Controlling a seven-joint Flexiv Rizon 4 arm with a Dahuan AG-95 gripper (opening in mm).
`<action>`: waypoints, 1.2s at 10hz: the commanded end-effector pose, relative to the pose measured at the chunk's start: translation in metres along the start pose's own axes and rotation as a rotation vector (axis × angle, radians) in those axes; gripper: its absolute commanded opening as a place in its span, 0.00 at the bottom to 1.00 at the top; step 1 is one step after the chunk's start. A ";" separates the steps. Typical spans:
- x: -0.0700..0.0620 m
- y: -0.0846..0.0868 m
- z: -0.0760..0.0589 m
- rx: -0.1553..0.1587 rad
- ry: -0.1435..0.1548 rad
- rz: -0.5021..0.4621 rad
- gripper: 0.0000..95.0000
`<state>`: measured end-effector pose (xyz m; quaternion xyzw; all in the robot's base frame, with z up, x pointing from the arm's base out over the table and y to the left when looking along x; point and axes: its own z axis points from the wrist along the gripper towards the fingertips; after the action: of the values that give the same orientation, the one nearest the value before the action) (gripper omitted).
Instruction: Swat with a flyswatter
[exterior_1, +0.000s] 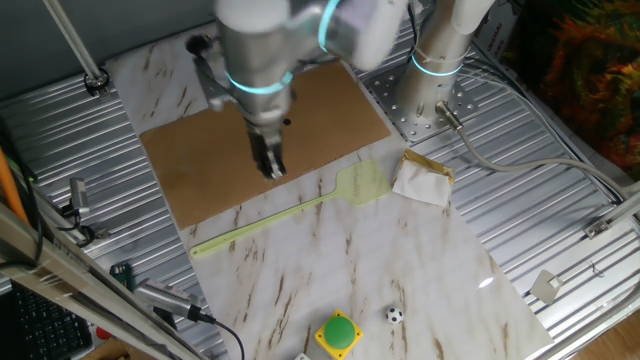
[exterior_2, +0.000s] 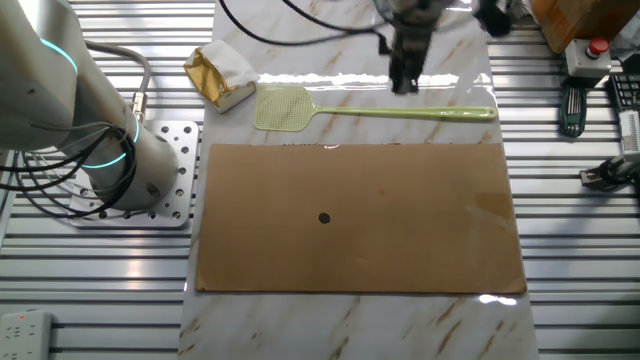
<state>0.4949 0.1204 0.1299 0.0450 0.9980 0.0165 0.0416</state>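
The pale yellow-green flyswatter (exterior_1: 290, 216) lies flat on the marble tabletop just off the brown board (exterior_1: 330, 115). Its mesh head (exterior_1: 362, 184) points toward a crumpled paper packet. In the other fixed view the flyswatter (exterior_2: 440, 113) lies along the far edge of the board (exterior_2: 360, 220), with its head (exterior_2: 280, 108) to the left. My gripper (exterior_1: 273, 170) points down and hangs above the board's edge, close to the middle of the handle, without touching it. It is blurred in the other fixed view (exterior_2: 405, 85). Its jaws look slightly apart and empty.
A crumpled white-and-tan paper packet (exterior_1: 422, 178) lies beside the swatter head, also in the other fixed view (exterior_2: 222, 76). A green button on a yellow base (exterior_1: 339, 333) and a small ball (exterior_1: 394, 316) sit near the front edge. The arm's base (exterior_2: 90, 140) stands beside the board.
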 end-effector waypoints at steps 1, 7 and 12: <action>0.000 0.010 0.009 -0.004 -0.016 -0.003 0.00; -0.007 0.005 0.059 -0.002 -0.026 -0.001 0.00; -0.008 0.005 0.079 -0.001 -0.023 -0.038 0.00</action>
<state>0.5085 0.1271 0.0541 0.0251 0.9982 0.0158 0.0519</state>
